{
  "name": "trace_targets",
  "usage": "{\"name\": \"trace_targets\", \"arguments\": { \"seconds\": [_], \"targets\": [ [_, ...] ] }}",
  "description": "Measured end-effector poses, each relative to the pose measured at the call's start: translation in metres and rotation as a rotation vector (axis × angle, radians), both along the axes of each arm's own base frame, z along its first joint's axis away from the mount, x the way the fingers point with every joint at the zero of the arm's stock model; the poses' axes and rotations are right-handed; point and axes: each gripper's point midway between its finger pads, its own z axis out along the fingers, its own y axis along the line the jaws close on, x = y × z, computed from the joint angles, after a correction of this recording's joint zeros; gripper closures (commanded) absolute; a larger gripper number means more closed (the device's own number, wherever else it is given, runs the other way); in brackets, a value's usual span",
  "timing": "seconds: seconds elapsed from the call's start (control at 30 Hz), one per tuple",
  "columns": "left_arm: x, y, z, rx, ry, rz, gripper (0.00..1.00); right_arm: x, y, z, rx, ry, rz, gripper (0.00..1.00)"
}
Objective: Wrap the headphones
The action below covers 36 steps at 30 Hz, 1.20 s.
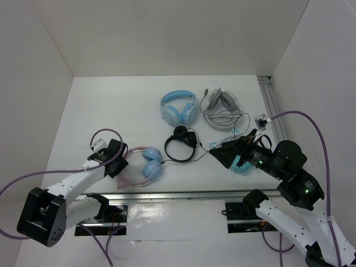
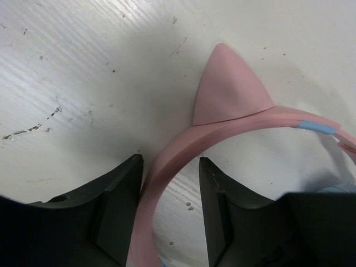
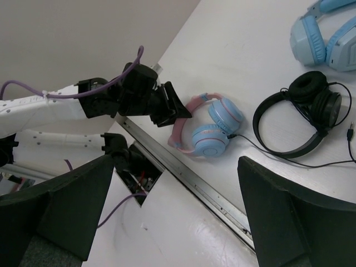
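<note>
The headphones (image 1: 147, 166) lie near the table's front edge, with a pink headband and two light blue ear cups (image 3: 214, 130). My left gripper (image 1: 119, 161) stands astride the headband (image 2: 167, 167), just below a pink cat ear (image 2: 229, 89). The left finger touches the band and a gap shows at the right finger. The thin black cable (image 3: 261, 151) runs from one cup towards the right. My right gripper (image 1: 222, 153) hovers wide open to the right of them, with nothing between its fingers (image 3: 278, 211).
An all-light-blue pair (image 1: 179, 107) and a grey-white pair (image 1: 221, 103) lie at the back. A black pair (image 1: 182, 143) lies in the middle. A metal rail (image 1: 183, 194) runs along the front edge. A small white box (image 1: 261, 121) sits on my right arm.
</note>
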Motion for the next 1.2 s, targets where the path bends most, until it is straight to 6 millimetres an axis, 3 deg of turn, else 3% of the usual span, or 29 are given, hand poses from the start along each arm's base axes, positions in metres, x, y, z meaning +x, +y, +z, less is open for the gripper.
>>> {"name": "trace_targets", "arguments": {
  "seconds": [0.23,0.43,0.47,0.5,0.53,0.83,0.97,1.2],
  "targets": [
    [-0.008,-0.005,-0.001,0.030,0.044,0.000,0.63,-0.001,-0.002,0.005,0.011,-0.011,-0.010,0.00],
    [-0.014,-0.010,-0.003,0.041,0.080,-0.013,0.74,-0.002,-0.004,0.012,0.022,-0.024,-0.015,0.00],
    [-0.015,-0.010,-0.003,0.044,0.086,-0.014,0.81,-0.003,-0.005,0.014,0.024,-0.028,-0.015,0.00],
    [-0.015,-0.010,-0.003,0.046,0.089,-0.015,0.94,-0.004,-0.005,0.015,0.027,-0.031,-0.016,0.00],
    [-0.015,-0.012,-0.003,0.047,0.090,-0.016,0.98,-0.004,-0.006,0.018,0.030,-0.036,-0.017,0.00],
    [-0.032,-0.027,0.002,0.073,0.171,-0.074,1.00,-0.008,-0.009,0.030,0.047,-0.062,-0.022,0.00],
    [-0.040,-0.038,0.030,0.084,0.169,-0.121,1.00,-0.008,-0.009,0.030,0.048,-0.061,-0.022,0.00],
    [-0.054,-0.039,0.114,0.006,0.005,-0.199,1.00,-0.005,-0.008,0.030,0.054,-0.070,-0.026,0.00]
  ]
}}
